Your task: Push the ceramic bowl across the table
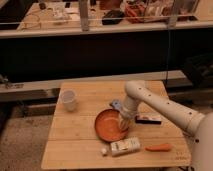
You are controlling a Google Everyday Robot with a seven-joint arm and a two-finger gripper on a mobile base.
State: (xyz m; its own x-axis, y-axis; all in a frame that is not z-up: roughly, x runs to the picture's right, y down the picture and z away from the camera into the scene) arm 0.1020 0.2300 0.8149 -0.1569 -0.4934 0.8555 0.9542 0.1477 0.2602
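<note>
Looking at the table [75, 132] from far away, I see the bowl [107, 126] sitting flat near the middle, a little closer to the front edge. It is round, so it has no long side and it does not point any way. Its open side faces straight up. It is orange-brown, wide and shallow, a bit like a plate.

The gripper [123, 121] is down low at the bowl's rim, on the right side in my view. It looks like it touches the rim, but I cannot be sure. I also cannot tell if the gripper is spread apart or squeezed together.

The white arm [165, 107] comes in from the lower right of my view. It bends over the back part of the table and reaches down to the bowl.

A pale cup [69, 100] stands upright at the back left, well apart from the bowl. A small blue thing [116, 104] lies just behind the bowl, beside the arm. A dark bar [149, 119] with a white stripe lies near the gripper, on its right in my view. A white bottle [125, 146] lies on its side just in front of the bowl. A long orange thing [159, 147] lies near the front right corner.
</note>
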